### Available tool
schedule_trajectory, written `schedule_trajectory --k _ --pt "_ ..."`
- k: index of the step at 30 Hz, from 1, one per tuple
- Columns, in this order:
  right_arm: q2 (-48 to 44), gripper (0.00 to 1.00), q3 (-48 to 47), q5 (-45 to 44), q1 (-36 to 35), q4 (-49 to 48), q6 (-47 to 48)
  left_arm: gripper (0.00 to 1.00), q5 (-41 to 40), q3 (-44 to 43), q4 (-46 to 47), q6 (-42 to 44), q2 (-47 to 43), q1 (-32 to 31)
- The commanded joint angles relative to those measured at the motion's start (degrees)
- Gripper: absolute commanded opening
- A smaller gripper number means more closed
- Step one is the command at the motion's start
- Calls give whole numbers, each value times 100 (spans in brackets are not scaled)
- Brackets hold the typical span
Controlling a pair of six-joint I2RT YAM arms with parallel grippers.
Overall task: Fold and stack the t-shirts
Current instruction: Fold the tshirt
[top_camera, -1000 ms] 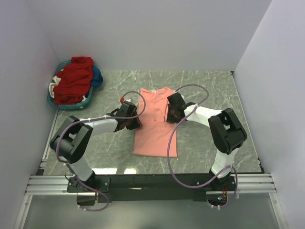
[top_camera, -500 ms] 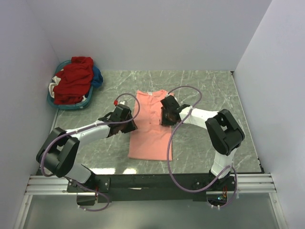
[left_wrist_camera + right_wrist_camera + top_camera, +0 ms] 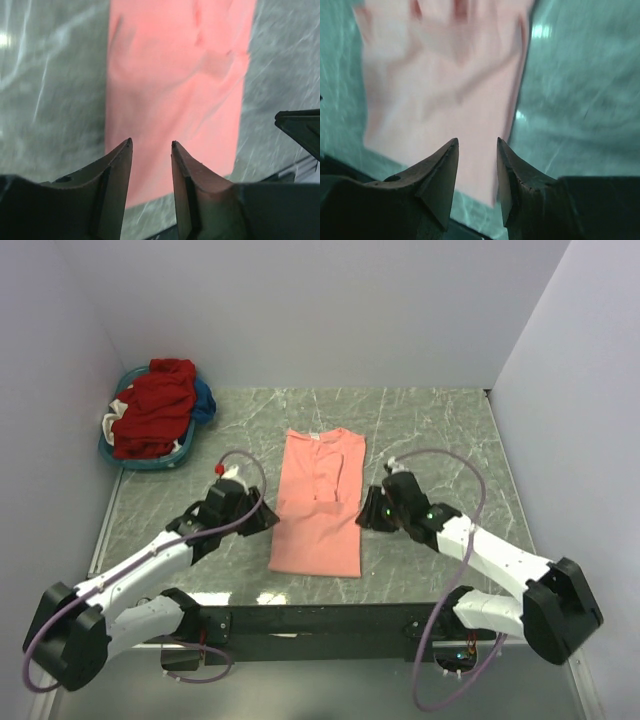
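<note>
The salmon-pink t-shirt (image 3: 318, 502) lies flat in the middle of the counter (image 3: 430, 430), collar at the far end and hem toward me. It is a long narrow strip with no sleeves sticking out, so I judge both sides are already turned in over the middle. That would explain why the cloth looks doubled and creased near the collar.

My left arm (image 3: 160, 560) and right arm (image 3: 480, 550) sit low on either side of the strip's near half, just beside its long edges. From above neither appears to touch the cloth. The left jaws are partly open with nothing between them; in the left wrist view I see only shirt and counter through the gap. The right jaws are the same, parted and empty, looking along the shirt from its near right corner, though that view is blurred.

I read this flanking position as a set-up for the crosswise fold. Each side would take a hem corner and carry it up toward the collar.

The other t-shirts are well apart in the far left corner. A dark red shirt (image 3: 155, 410) is heaped in the teal basket (image 3: 150, 462), with a bit of the blue shirt (image 3: 205, 400) showing behind it. They are bundled there unfolded, so I take them as waiting their turn.

I can read no brand, print or writing anywhere. There may be a neck label at the collar, but it is too small to tell.
</note>
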State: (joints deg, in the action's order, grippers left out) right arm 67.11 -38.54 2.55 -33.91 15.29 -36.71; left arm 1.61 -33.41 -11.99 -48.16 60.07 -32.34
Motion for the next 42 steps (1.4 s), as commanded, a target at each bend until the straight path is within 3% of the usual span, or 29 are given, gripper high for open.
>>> schedule_trajectory --k 1,10,28,31,38,42 --pt "-539 44 802 466 -247 -9 -564 43 454 580 -234 -272 -529 -27" --pt "-1455 47 1797 914 -599 -104 -1321 49 754 1494 -137 -721 -1235 -264" --pt "-972 43 2360 1020 -1065 -1028 -2077 46 464 1829 135 -1064 -936 -730" --pt "-954 39 2352 958 -1065 -1054 -2095 44 358 1829 179 -1134 -840 -844" --pt "-1367 13 2316 660 -1065 -651 -2042 34 226 1733 276 -1239 -620 -1081" --pt "-1876 8 2413 580 -1065 -413 -2060 26 129 1697 311 -1441 -585 -1310"
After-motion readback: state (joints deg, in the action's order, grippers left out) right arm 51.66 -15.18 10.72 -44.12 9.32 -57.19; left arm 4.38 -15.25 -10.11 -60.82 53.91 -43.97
